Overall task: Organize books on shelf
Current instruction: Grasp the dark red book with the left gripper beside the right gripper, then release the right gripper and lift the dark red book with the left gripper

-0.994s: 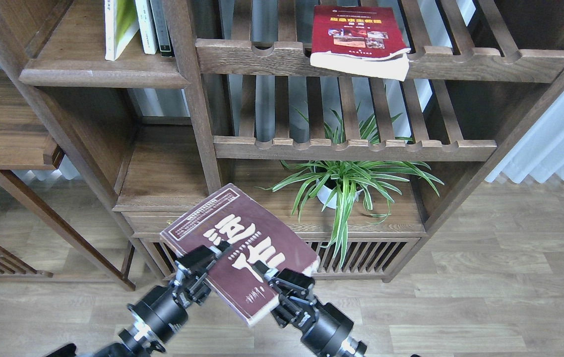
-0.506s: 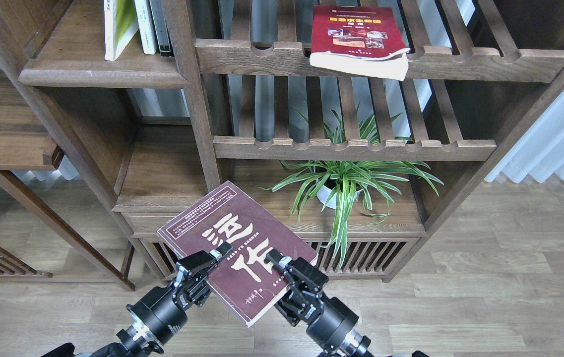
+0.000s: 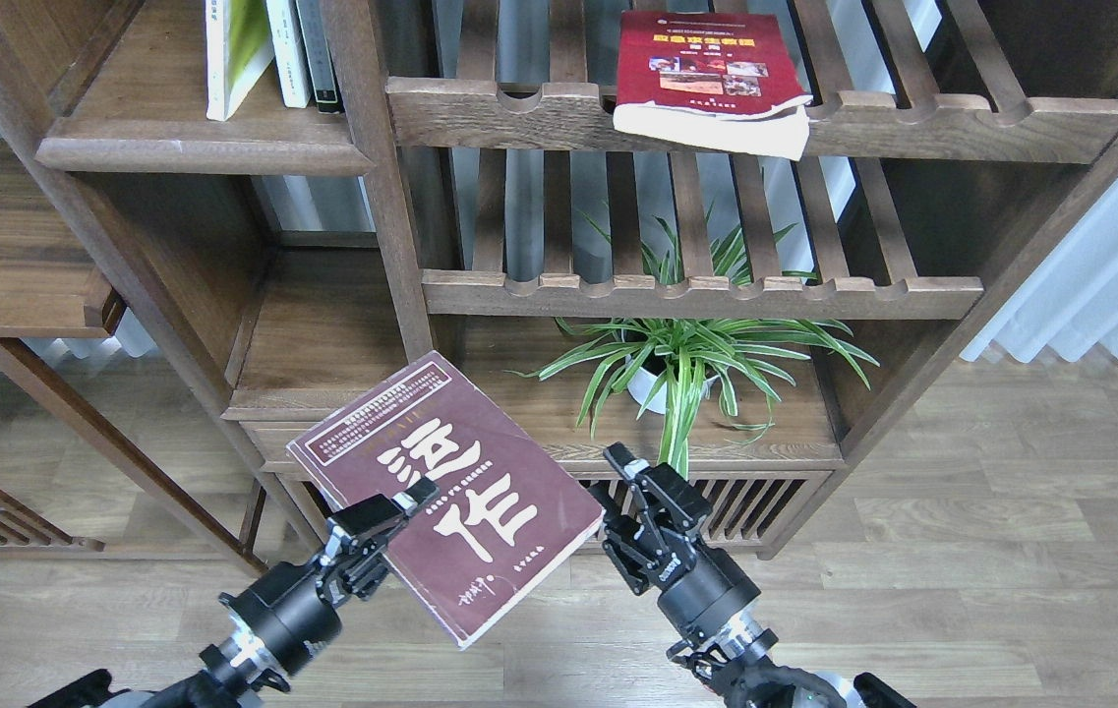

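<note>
Head view: right end effector [image 3: 622, 487] has released the maroon book [image 3: 445, 492].

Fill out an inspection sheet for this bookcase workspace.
Surface: solid dark-brown wooden shelf at upper left, holding upright books.
Job's things: maroon paperback with white characters, held in the air; bright red paperback flat on the upper slatted rack, overhanging its rail; yellow-green book upright on the shelf.
Clutter: potted spider plant; thin white and dark books.
Grippers: left claw shut on the maroon paperback; right claw open, clear of it.
Cables: nothing seen.
Surroundings: wood floor, white curtain.
</note>
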